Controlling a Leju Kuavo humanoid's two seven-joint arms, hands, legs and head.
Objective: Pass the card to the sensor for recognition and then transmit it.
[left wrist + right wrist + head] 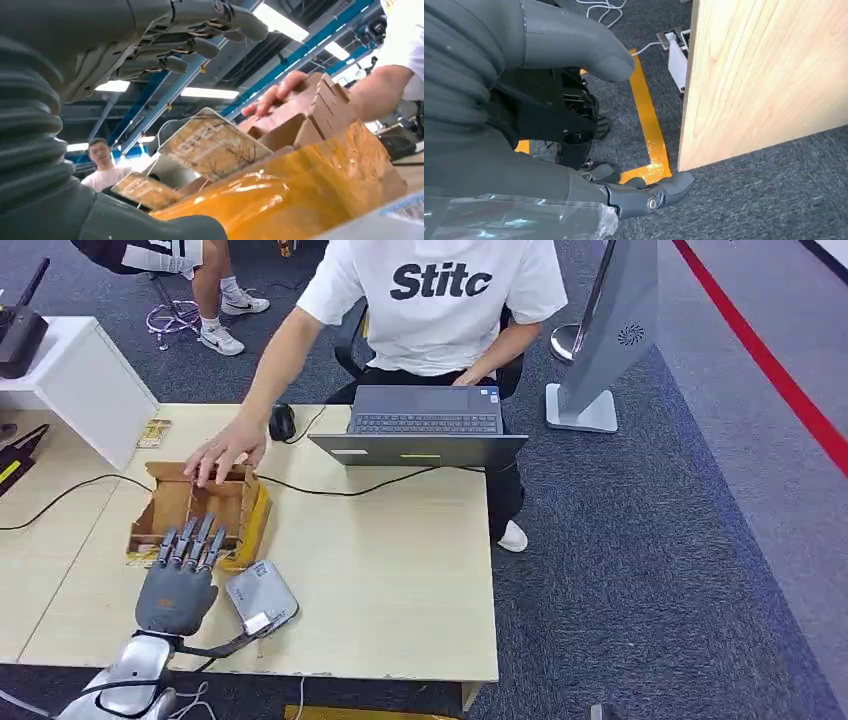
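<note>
While my left robot hand [180, 575] hovers with fingers spread and holding nothing, the cards [215, 145] stand tilted in the cardboard box [190, 508] at its twelve o'clock, just under the fingertips. A person's hand [222, 453] rests on the box's far edge. My right robot hand [634, 192] hangs empty beside the desk [769, 75], fingers loosely apart.

One cardboard box [196, 510] sits on one wooden table [400, 570]. Two patterned cards [212, 142] stand up in the box in the left wrist view. There is one grey card sensor [261, 596], one open laptop [424, 427], one black mouse [282, 422], one monitor [610, 335] on the floor, and two seated people [432, 300].
</note>
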